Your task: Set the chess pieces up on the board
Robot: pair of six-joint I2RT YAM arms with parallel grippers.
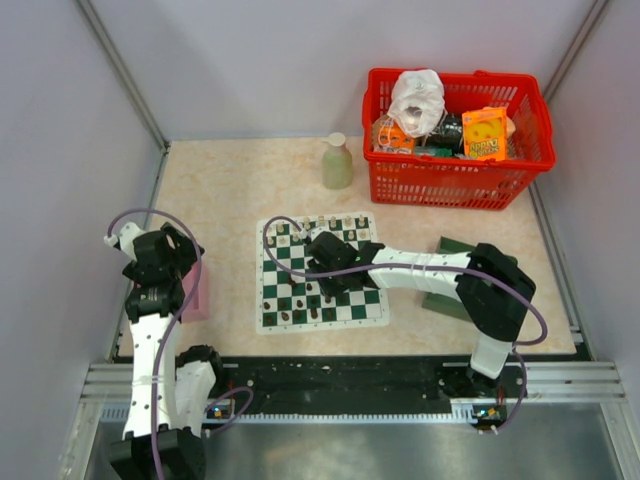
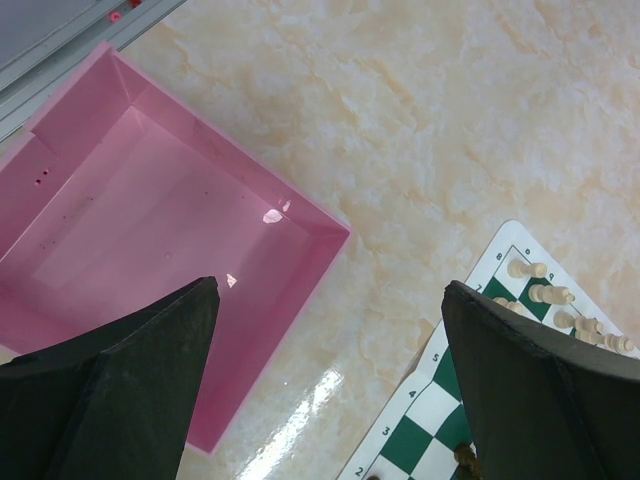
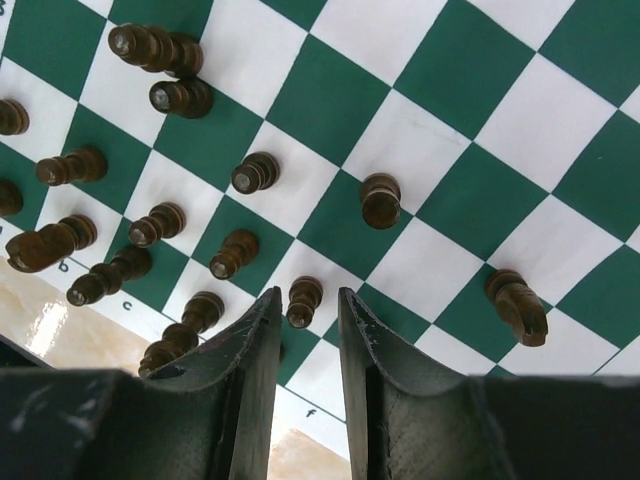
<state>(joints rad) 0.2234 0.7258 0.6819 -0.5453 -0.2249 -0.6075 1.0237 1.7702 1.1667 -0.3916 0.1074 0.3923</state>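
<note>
The board (image 1: 372,300) lies mid-table, green and white checks. Dark chess pieces (image 3: 255,172) stand on its near rows, several crowded by the edge (image 3: 110,278); one further right (image 3: 517,303) stands upright. Cream pieces (image 2: 548,293) line the far rows. My right gripper (image 3: 308,292) hovers low over the near rows, jaws slightly apart. A dark pawn (image 3: 303,303) stands upright between the tips with a small gap on each side. My left gripper (image 2: 330,300) is wide open with nothing in it, above the pink tray.
A pink tray (image 2: 150,230) lies at the left. At the back stand a pale green bottle (image 1: 337,162) and a red basket (image 1: 455,180) full of packets. A dark green tray (image 1: 450,250) sits under the right arm, right of the board.
</note>
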